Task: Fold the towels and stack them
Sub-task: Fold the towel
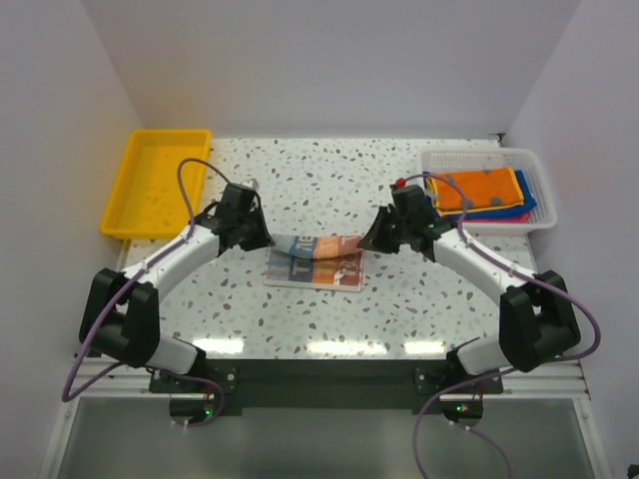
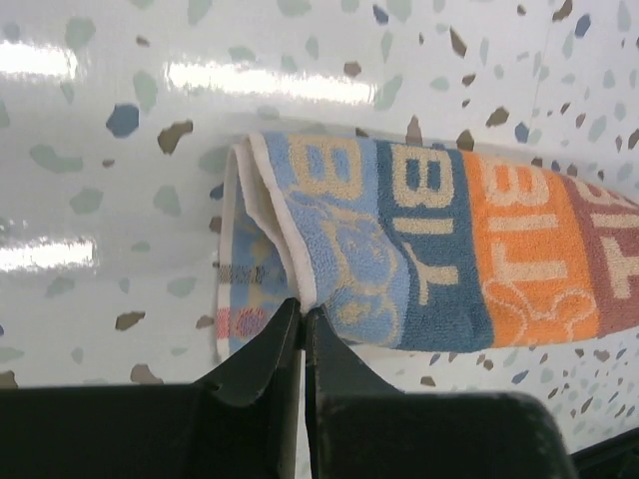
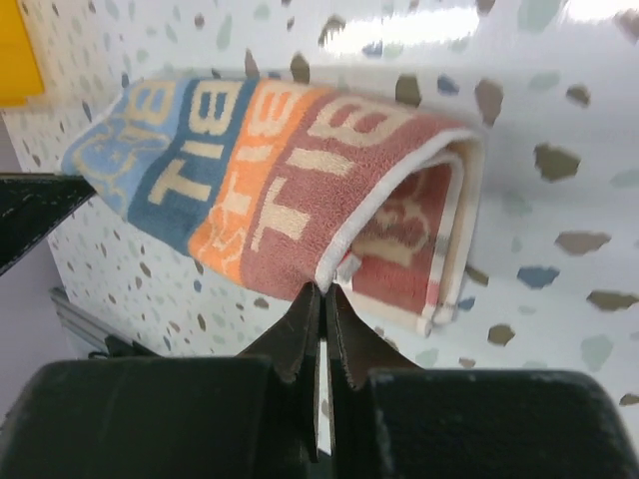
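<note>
Speckled table (image 1: 319,180): printed towel (image 1: 315,264) lies lengthwise between the grippers; left gripper (image 2: 303,314) and right gripper (image 3: 321,294) each pinched shut on its hemmed edge directly ahead.

Overhead, the tips of my left pincer (image 2: 303,311) and right pincer (image 3: 322,297) are in view at the printed towel's edge, but the lettering on the printed towel (image 2: 429,249) is too small to read. In the left wrist view that towel runs off the right edge. In the basket (image 1: 542,195), the blue towel (image 1: 528,206) and pink towel (image 1: 502,217) show only as slivers beneath the orange towel (image 1: 479,190).
</note>
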